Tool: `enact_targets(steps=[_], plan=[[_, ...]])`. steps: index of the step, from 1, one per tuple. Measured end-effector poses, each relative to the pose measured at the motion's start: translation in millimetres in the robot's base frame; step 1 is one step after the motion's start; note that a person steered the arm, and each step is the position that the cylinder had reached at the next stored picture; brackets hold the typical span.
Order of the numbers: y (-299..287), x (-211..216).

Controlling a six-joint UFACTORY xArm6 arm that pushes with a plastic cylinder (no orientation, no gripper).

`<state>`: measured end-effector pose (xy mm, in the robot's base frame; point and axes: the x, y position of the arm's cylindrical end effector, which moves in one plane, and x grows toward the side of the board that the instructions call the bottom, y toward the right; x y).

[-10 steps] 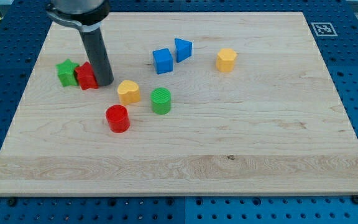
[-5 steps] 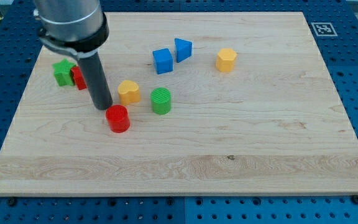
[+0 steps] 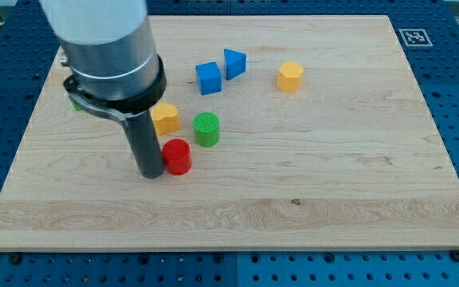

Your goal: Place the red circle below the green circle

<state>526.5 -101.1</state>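
The red circle (image 3: 178, 156) is a short red cylinder on the wooden board, below and to the left of the green circle (image 3: 206, 128). My tip (image 3: 151, 172) rests on the board right against the red circle's left side. The arm's grey body covers the upper left of the board and hides the green star and the other red block there, apart from a green sliver at its left edge.
A yellow block (image 3: 165, 117) sits just left of the green circle, partly behind the arm. A blue cube (image 3: 208, 78) and a blue triangle (image 3: 234, 63) lie higher up. Another yellow block (image 3: 290, 76) lies to their right.
My tip moved down from beside the red block at the upper left to the red circle's left side. The red circle slid right and slightly down, closer to the green circle.
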Motion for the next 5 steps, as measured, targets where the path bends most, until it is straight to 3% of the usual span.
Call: enact_targets(steps=[3, 5], plan=[[37.6, -2.3], [53.9, -31.9]])
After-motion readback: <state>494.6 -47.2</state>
